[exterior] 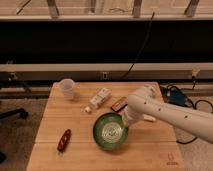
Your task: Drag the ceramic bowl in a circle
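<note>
The ceramic bowl [110,132] is wide, round and glossy green with a paler shiny inside. It sits on the wooden table [75,150], near the middle. My gripper [126,121] reaches down from the white arm [165,114] on the right and meets the bowl's right rim. The arm's end hides the fingers.
A small white cup [67,88] stands at the table's back left. A white box [100,97] and a dark brown bar [118,104] lie behind the bowl. A red object [64,140] lies at the front left. A blue item and cables [176,96] lie off the right edge.
</note>
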You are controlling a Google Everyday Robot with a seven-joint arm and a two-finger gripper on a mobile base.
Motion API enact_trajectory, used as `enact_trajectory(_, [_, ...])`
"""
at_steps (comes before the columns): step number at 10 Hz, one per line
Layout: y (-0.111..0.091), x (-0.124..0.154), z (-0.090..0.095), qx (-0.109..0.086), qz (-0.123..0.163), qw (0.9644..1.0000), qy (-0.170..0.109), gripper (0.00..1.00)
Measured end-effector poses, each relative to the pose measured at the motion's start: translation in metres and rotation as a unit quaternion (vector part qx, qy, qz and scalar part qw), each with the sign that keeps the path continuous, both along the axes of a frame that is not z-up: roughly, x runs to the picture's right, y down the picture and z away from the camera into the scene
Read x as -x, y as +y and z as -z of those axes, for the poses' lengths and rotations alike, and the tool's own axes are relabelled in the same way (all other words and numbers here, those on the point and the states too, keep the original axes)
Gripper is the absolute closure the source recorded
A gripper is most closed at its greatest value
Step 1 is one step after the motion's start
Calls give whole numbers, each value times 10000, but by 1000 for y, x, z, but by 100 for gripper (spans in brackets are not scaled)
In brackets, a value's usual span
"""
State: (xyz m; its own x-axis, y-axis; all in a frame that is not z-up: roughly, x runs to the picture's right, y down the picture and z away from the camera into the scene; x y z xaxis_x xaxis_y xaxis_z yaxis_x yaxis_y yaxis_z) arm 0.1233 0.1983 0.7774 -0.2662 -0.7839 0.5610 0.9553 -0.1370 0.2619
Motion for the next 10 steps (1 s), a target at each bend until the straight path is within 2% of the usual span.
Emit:
enact_trajectory(1, [-6,0,0,2,-32,10000,-89,89])
enact_trajectory(3, [-18,4,4,-4,61,9995,-317,97])
enact_trajectory(6, [-34,16,8,-123,168,9986,-483,100])
enact_trajectory(8, [-39,31,13,-175,275,9977,-600,100])
enact_trajectory(10, [-36,63,18,-186,502,9953,-801,100])
